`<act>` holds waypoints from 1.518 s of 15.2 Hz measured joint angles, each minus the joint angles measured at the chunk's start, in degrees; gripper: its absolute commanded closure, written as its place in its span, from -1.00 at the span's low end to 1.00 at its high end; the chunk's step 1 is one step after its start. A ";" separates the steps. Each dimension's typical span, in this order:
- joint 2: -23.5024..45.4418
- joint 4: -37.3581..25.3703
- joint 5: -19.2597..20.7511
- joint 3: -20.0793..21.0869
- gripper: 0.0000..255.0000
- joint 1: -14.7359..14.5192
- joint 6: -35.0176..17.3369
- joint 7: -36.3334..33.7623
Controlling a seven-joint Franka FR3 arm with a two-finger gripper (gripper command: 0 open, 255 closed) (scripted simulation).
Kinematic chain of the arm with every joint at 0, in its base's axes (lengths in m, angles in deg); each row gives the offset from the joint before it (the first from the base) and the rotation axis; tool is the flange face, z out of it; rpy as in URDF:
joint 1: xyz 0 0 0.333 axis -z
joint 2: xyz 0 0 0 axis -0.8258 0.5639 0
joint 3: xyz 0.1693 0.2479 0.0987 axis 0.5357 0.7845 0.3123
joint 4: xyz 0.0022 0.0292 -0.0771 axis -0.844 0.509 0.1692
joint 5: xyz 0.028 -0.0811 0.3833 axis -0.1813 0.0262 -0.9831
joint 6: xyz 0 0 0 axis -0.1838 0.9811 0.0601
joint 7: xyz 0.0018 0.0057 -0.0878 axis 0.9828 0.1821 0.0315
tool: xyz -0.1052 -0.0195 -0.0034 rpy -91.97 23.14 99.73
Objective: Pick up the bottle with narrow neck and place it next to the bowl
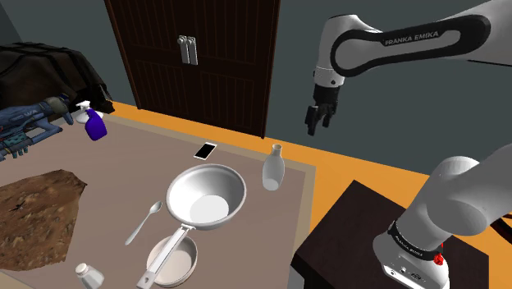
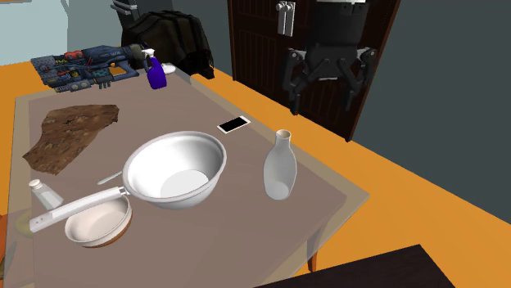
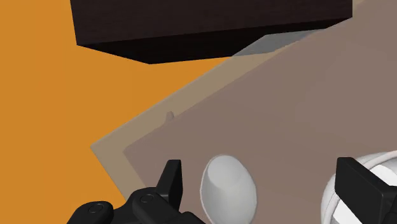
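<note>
A white bottle with a narrow neck (image 1: 273, 167) (image 2: 280, 168) stands upright on the brownish table (image 1: 139, 164), near the edge closest to the stand. The large white bowl (image 1: 206, 195) (image 2: 174, 170) sits beside it toward the table's middle, a small gap apart. My black gripper (image 1: 320, 115) (image 2: 324, 105) hangs open well above the table edge, past the bottle on the wardrobe side. In the wrist view the bottle (image 3: 228, 189) is seen from above, between the spread fingers of the gripper (image 3: 264, 184) and nearer one of them. The bowl's rim (image 3: 388, 162) shows by the other finger.
A white phone (image 1: 205, 150), a spoon (image 1: 144, 222), a small bowl, a small jar (image 1: 88, 275), a blue spray bottle (image 1: 94, 121) and a brown mat (image 1: 33, 213) share the table. A dark wardrobe (image 1: 213, 74) stands behind; the floor is orange.
</note>
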 measured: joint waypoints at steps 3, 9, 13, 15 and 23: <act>6.14 -2.11 0.06 0.17 -1.00 0.02 -3.89 -0.48; 19.48 -8.20 0.32 0.38 -1.00 0.06 -10.78 -1.48; 28.85 -13.70 0.57 0.42 -1.00 0.03 -14.41 -2.23; 32.59 -15.95 0.69 0.43 -1.00 -0.01 -15.80 -2.64; 42.21 -21.07 0.89 0.23 -1.00 0.13 -20.05 -2.94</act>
